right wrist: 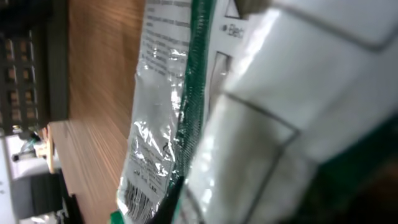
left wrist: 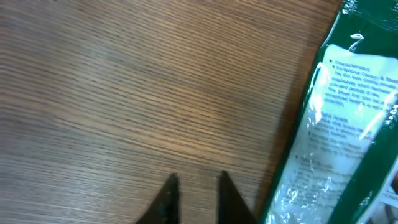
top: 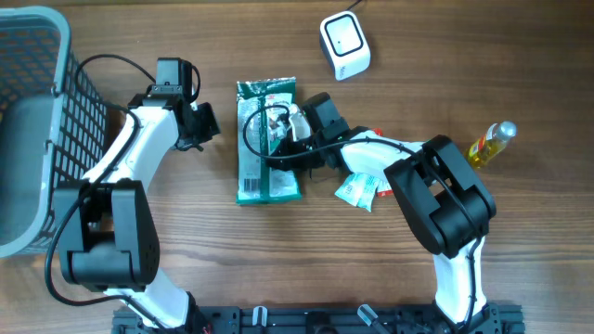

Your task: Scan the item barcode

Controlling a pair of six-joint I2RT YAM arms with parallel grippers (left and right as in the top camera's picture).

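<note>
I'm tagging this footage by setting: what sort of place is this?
Probably a mock shop checkout set up on a wooden table: there is a white barcode scanner, a grey shopping basket on the left, and goods laid out, such as a green packet and a yellow bottle.

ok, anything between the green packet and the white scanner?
Nothing visible. The right hand is shut on the green packet, and only bare table lies between the packet's top edge and the white scanner, up and to the right in the overhead view.
</note>
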